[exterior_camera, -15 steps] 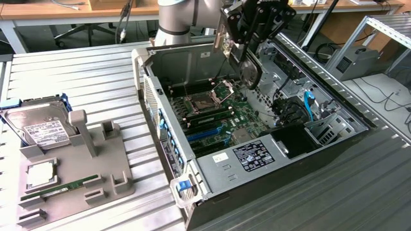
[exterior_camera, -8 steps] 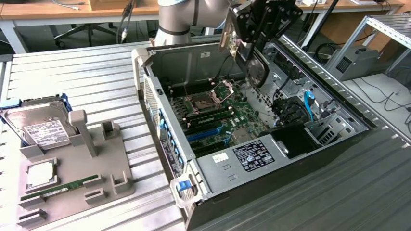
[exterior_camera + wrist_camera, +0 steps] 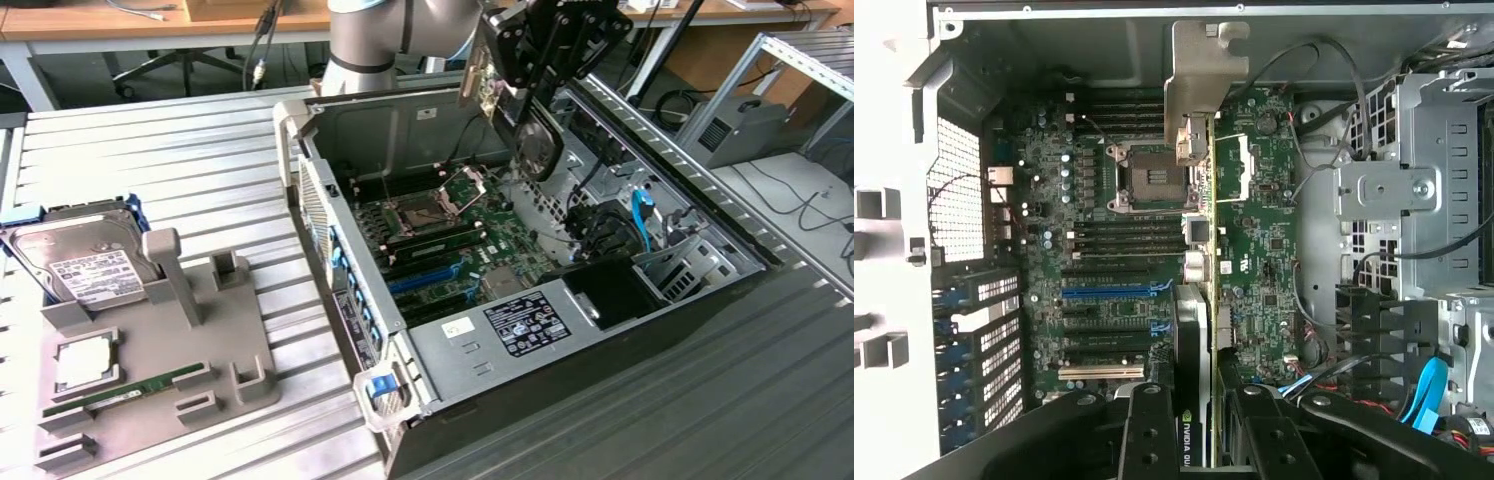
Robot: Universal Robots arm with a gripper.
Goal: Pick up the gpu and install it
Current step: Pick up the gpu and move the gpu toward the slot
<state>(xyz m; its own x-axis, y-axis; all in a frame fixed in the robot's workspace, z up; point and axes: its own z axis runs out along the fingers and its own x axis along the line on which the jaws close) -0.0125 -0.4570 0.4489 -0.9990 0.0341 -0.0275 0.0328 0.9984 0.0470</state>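
Note:
The gpu point(image 3: 483, 90) hangs above the rear part of the open computer case point(image 3: 461, 345), with my gripper point(image 3: 541, 45) shut on it. From the wrist I see the card edge-on point(image 3: 1206, 250), its silver metal bracket point(image 3: 1199, 90) at the far end. The black fingers point(image 3: 1149, 435) clamp its near end on both sides, where a green-lettered label shows. Under the card lies the motherboard point(image 3: 1264, 230) with its empty processor socket point(image 3: 1151, 180) and the blue and black expansion slots point(image 3: 1109, 293). The card is clear of the board and touches no slot.
At the exterior view's left, a grey fixture point(image 3: 234, 340) holds a silver hard drive point(image 3: 87, 265), a processor chip point(image 3: 83, 362) and a green memory stick point(image 3: 127, 392). Drive cages point(image 3: 1414, 190), blue cables point(image 3: 643, 220) and black cables crowd the case's far side.

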